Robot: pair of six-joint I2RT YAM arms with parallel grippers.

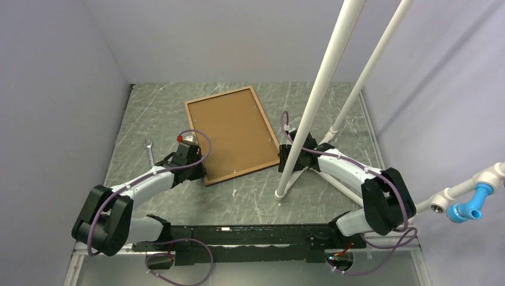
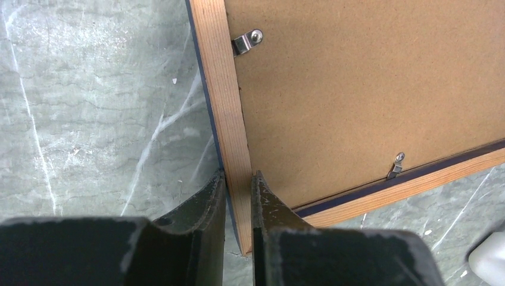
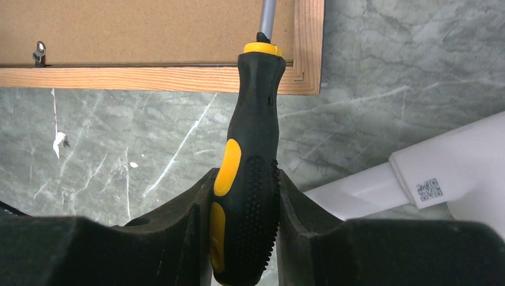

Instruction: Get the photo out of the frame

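The frame (image 1: 232,134) lies face down in the middle of the table, brown backing board up, with a light wood rim and a navy edge. The photo is hidden under the board. My left gripper (image 1: 199,164) is at the frame's near left corner, shut on the wood rim (image 2: 229,119), one finger on each side of it (image 2: 238,176). My right gripper (image 1: 284,156) is at the near right corner, shut (image 3: 245,173) on a black and yellow screwdriver (image 3: 253,119). Its metal shaft reaches over the frame's corner (image 3: 306,59). Small metal clips (image 2: 245,42) hold the board.
A silver wrench (image 1: 149,152) lies left of the frame. White tripod poles (image 1: 315,101) rise beside the right arm, with a foot on the table near the frame and a leg in the right wrist view (image 3: 417,173). Walls enclose the table.
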